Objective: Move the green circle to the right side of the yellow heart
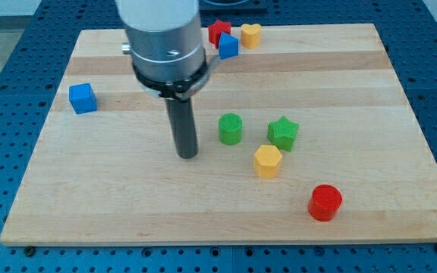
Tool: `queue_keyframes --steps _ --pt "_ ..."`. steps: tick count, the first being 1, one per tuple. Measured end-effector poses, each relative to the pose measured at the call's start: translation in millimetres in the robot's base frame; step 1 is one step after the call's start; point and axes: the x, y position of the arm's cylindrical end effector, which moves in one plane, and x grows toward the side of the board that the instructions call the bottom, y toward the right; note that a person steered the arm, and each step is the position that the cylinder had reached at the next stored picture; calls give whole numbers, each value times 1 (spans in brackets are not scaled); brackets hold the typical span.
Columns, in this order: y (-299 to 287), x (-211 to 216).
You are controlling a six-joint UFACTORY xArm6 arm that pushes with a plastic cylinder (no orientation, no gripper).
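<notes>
The green circle stands upright near the middle of the counter; the yellow heart lies at the far edge. They are well apart.

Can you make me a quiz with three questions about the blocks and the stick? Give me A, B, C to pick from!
1. Where is my tip?
A. the view's left of the green circle
B. on top of the red circle
C. beside the blue cube

2. How many green blocks are there?
A. one
B. two
C. four

3. Is my tip touching the green circle?
A. yes, pressing it
B. it sits on it
C. no, bare board lies between

Answers: 1 A, the rod stands just left of it. 2 B, the green circle and the green star. 3 C, a strip of wood shows between them.
</notes>
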Motion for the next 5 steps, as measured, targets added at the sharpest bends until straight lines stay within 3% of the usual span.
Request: queue_keyframes --steps 2,5 --pt "57 -14" --pt "75 -84"
